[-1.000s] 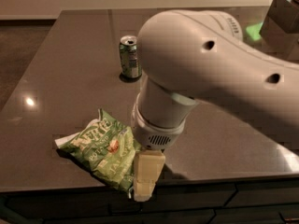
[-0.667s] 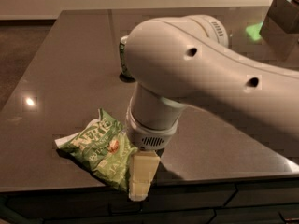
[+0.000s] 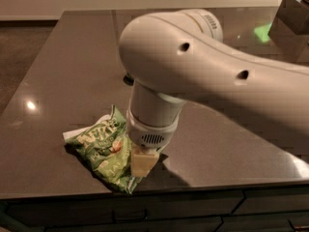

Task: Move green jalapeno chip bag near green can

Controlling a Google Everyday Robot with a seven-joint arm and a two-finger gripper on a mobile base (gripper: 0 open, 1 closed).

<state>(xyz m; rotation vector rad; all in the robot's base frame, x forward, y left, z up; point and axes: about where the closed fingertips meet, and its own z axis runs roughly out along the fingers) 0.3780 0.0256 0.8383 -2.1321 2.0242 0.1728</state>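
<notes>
Leftward is where the arm (image 3: 203,66) has swung over the last second. Its thick elbow now covers the can that showed beyond the bag (image 3: 102,151) a moment back, and the jaws have crept from the bag's near-right corner up against its right edge; the bag itself has shifted a little. The jaws hang straight down under the round wrist (image 3: 152,117), low over the bench (image 3: 63,66) and touching or all but touching the bag's right side. Whether they are spread or pressed together I cannot tell, and I see no foil pinched in them. The bag lies flat, printed face up, close to the bench's front edge. Its long axis seems to slant from its left-rear corner down to the front-right corner by the jaws, with the lettering climbing toward the far right. The step in hand looks like taking hold of it. To do that well, I would bite the crinkled right edge squarely, across the short way and low enough to catch foil. I would then lift only a little before carrying the bag back from the front edge toward the hidden can, setting it beside without knocking it.
</notes>
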